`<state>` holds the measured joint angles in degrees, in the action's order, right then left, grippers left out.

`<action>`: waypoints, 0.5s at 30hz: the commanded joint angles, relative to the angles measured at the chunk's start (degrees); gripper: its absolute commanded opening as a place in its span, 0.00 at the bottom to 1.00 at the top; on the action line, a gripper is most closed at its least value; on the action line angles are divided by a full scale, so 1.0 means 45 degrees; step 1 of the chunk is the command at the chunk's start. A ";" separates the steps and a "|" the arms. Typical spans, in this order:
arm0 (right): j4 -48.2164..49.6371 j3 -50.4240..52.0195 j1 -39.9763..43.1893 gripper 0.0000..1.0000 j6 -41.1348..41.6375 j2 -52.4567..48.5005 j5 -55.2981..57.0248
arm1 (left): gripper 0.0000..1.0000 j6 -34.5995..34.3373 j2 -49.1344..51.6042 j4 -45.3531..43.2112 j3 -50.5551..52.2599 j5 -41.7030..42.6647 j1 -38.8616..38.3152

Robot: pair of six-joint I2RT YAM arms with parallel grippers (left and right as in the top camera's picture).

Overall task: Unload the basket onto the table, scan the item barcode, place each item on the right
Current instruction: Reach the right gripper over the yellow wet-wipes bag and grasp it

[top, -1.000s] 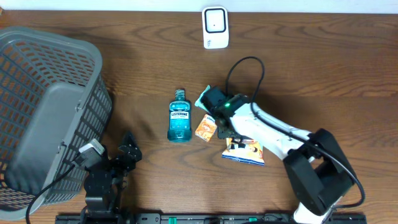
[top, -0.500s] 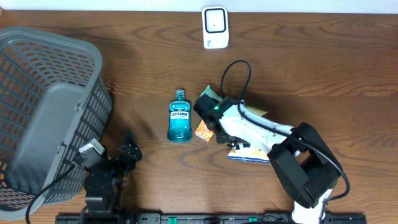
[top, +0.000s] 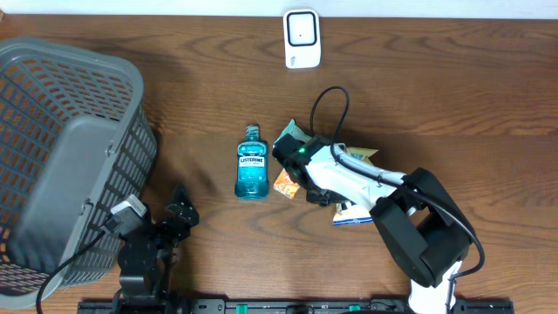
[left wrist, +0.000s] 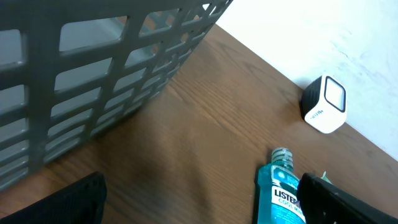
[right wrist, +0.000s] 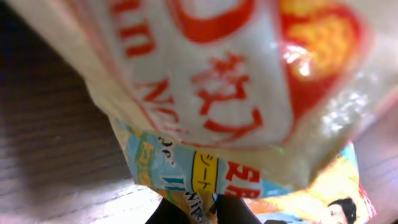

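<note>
Clamping the snack packet [right wrist: 205,81], the right gripper [right wrist: 202,213] pinches light, crinkly film — likely slippery; favour the seam nearest it.

Left pincer [left wrist: 202,190] is spread wide, w/ one black finger [left wrist: 71,202] poking in at the bottom left corner and the other at bottom right. Between them it's mostly bare brown wood counter [left wrist: 205,118]. A teal Listerine bottle [left wrist: 281,194] lies flat near the right finger, clear cap pointing away from the cam, and that finger overlaps its right edge. The gray slotted basket [left wrist: 93,68] fills the top left. A small white scanner [left wrist: 324,104] sits further back by the counter's far edge, well apart from the bottle.
</note>
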<state>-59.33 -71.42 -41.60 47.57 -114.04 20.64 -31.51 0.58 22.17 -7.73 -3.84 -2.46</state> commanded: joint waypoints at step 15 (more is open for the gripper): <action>0.2977 -0.0151 0.2302 0.01 -0.8354 0.5877 -1.3741 | 0.98 -0.0019 -0.0092 0.0311 0.0102 -0.0155 0.0039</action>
<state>-47.86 -71.75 -33.36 17.82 -89.58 -27.55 -31.51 0.58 22.17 -7.73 -3.81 -2.46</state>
